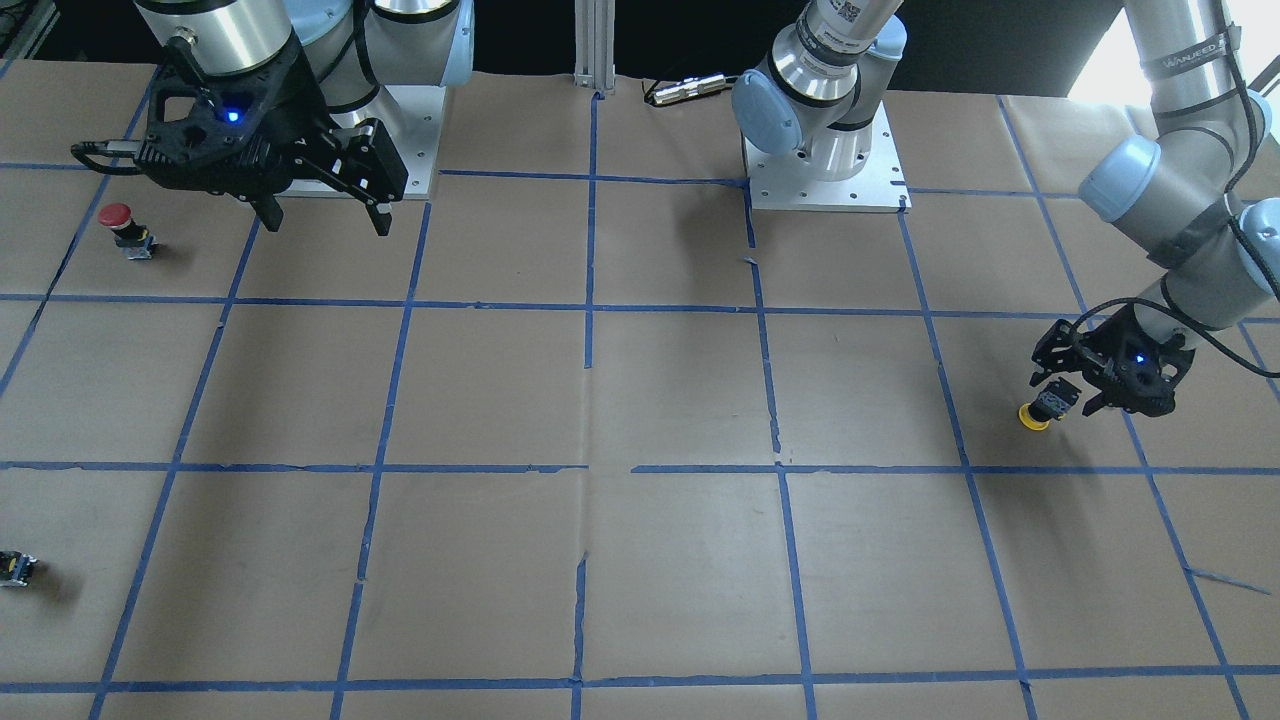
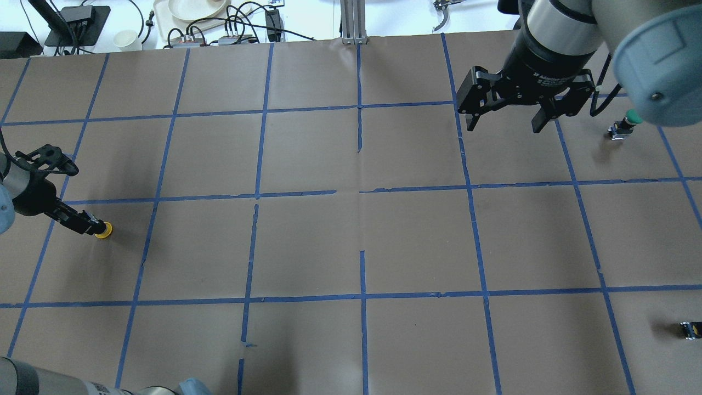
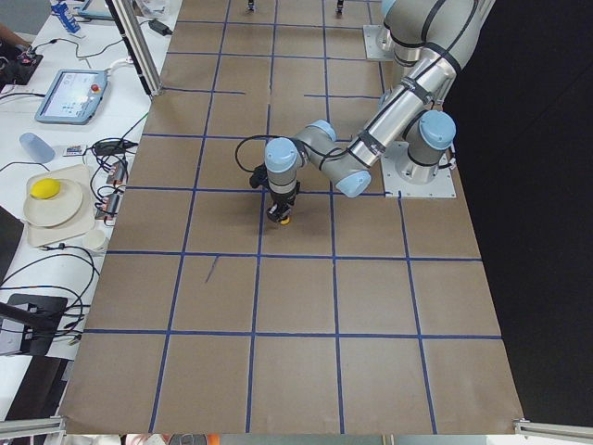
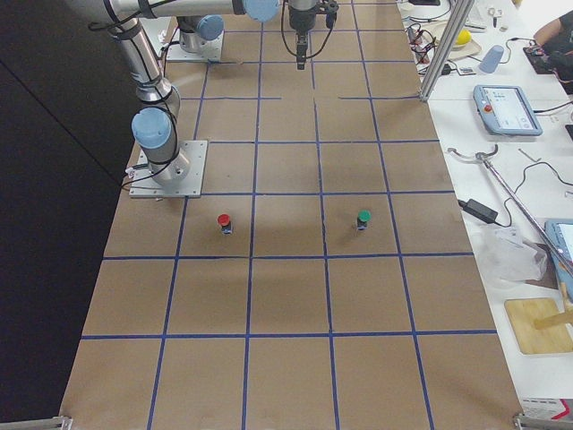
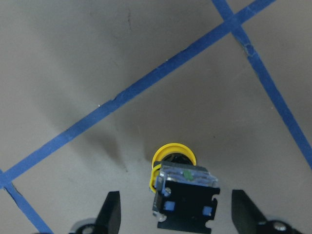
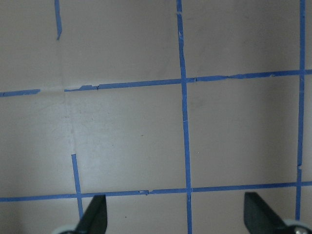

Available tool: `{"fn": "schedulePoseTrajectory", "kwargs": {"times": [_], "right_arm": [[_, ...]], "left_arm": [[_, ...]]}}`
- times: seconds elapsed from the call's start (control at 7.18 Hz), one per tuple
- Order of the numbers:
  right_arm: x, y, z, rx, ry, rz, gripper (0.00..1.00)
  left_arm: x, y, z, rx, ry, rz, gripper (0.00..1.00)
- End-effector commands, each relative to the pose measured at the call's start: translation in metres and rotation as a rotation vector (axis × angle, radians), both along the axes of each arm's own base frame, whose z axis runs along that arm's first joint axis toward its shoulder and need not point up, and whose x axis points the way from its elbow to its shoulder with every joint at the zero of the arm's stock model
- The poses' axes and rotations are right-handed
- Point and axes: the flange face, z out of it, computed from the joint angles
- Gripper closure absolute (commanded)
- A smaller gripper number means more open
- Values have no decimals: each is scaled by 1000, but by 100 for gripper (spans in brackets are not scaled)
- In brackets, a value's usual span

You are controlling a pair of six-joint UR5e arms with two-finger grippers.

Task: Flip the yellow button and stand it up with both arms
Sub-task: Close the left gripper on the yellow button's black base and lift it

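Yellow button (image 5: 183, 197), cap downward, between left fingers (image 5: 111, 214) (spread wide, not gripping); right fingers (image 6: 95, 214) spread, empty, far off; flip seemingly pending.

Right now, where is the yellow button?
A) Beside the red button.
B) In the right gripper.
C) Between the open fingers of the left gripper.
C: the left wrist view shows the yellow button between the fingers of the left gripper, with a gap on each side.

yellow button (image 1: 1040, 408) cap down on paper, grey-black block body up, table's 9 o'clock side in overhead view, between parted fingers of left gripper (image 5: 176, 195).
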Motion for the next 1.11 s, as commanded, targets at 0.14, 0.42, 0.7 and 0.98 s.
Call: {"fn": "schedulePoseTrajectory", "kwargs": {"times": [0.14,0.42,0.7,0.98], "right_arm": [[0,5,-2,24,10,-1,0],[2,1,-1,1,-6,1,0],[8,-13,-5,-45,-51,5,0],[8,-12,-6,-41,-53,7,0]], "left_arm": [[-8,-6,12,-40,21,-6,86],[-60,-13,59,-85,70,-15,86],[-184,-38,137,-53,184,7,86],[-232,-47,194,-27,462,137,86]]}}
